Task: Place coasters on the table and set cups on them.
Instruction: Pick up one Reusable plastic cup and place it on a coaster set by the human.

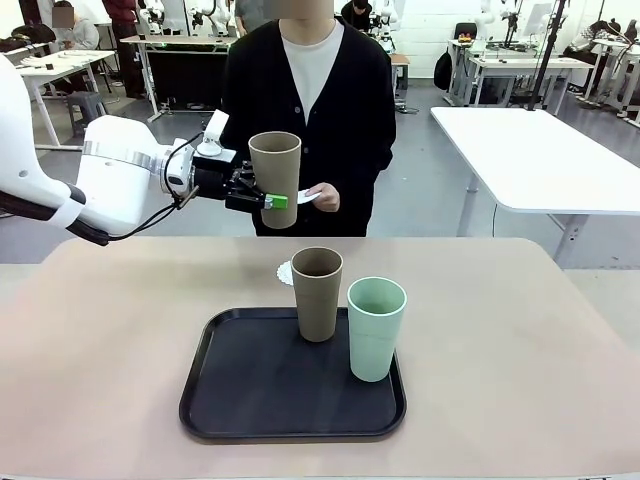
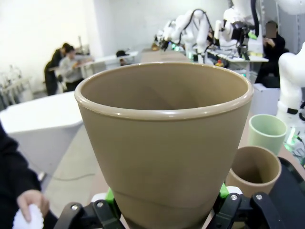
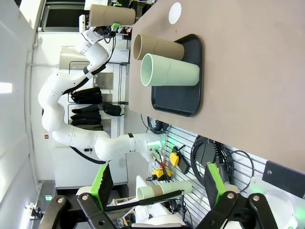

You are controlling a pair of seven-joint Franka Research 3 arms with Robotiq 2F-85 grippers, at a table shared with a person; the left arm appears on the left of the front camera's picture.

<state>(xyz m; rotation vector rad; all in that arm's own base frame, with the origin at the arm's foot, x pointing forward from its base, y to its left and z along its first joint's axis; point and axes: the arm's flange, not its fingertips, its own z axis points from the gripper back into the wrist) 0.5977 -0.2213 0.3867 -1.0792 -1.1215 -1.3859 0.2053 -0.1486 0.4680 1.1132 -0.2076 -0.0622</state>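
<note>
Right tool (image 3: 157, 183) is standing open, empty. On the table (image 1: 520, 350), a black tray (image 1: 230, 400) is carrying a tan cup (image 1: 317, 300) and a mint cup (image 1: 376, 335). One coaster (image 1: 284, 272) is lying just behind the tray. Left tool (image 1: 272, 201) is gripping a second tan cup (image 1: 275, 170) aloft, near the person's hand (image 1: 328, 198).

Blocked in the middle of the table (image 1: 520, 340) by a black tray (image 1: 230, 400), with a standing tan cup (image 1: 318, 295) and a mint cup (image 1: 376, 330) close together on its right half. Free over the tray's bare left half. Wide open across the bare top to either side of the tray, widest on the right. Tight behind the standing tan cup, where a white coaster (image 1: 284, 272) lies just past the tray's far rim, partly hidden by that cup. Crowded above the far edge by the left gripper (image 1: 272, 203) clamped on a raised tan cup (image 1: 275, 160), just beside the person's hand (image 1: 325, 197) holding white paper.
</note>
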